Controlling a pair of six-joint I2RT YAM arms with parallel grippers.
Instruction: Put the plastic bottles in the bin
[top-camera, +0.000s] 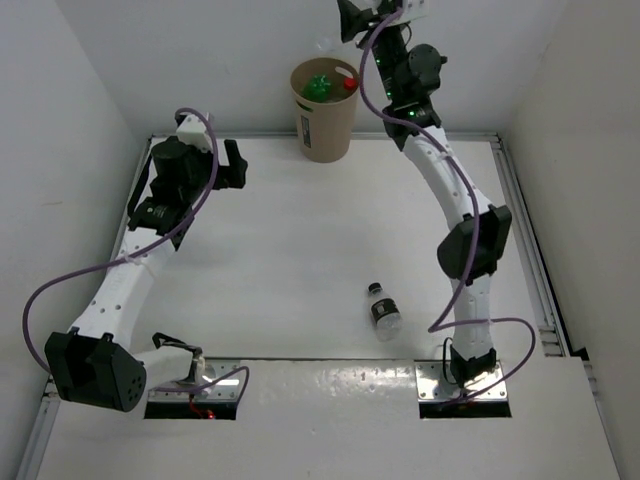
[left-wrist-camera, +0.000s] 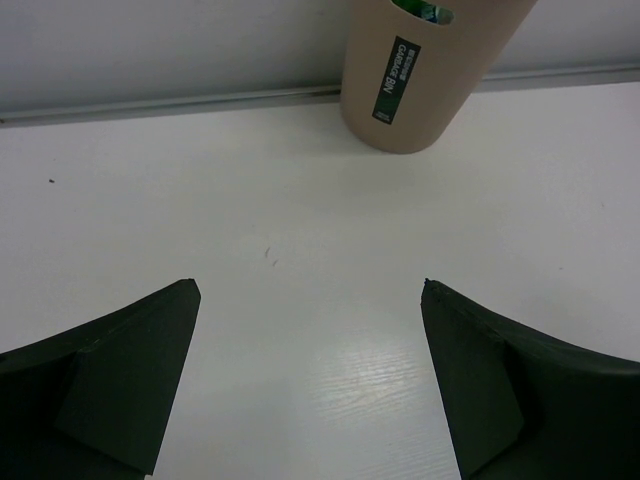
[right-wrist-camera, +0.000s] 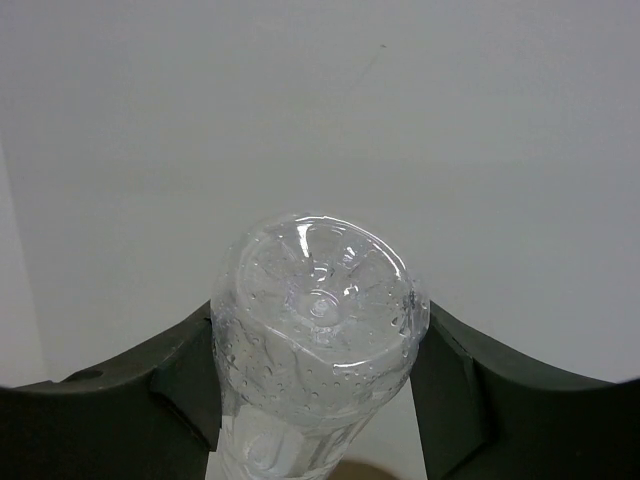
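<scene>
The right claw (right-wrist-camera: 318, 340) is closed on a clear plastic bottle with a dimpled base (right-wrist-camera: 320, 295). Both fingers (right-wrist-camera: 180, 385) press its sides, and its base faces back toward the wrist camera, neck end pointing away. From overhead this bottle shows just past the 12 o'clock rim of the tan, tapered round bin (top-camera: 325, 125), which stands at 12 o'clock on the white table (top-camera: 300, 250). A second clear plastic bottle with a black label (top-camera: 383, 310) lies on its side at 5 o'clock on the table, cap toward 11 o'clock and base toward 5. Inside the bin are an all-green bottle (top-camera: 318, 87) and a red cap (top-camera: 349, 84). That makes three bottles in view and one bin. The left claw (left-wrist-camera: 309, 285) is spread wide and holds nothing, well above the table at 10 o'clock. White walls close in three sides.
</scene>
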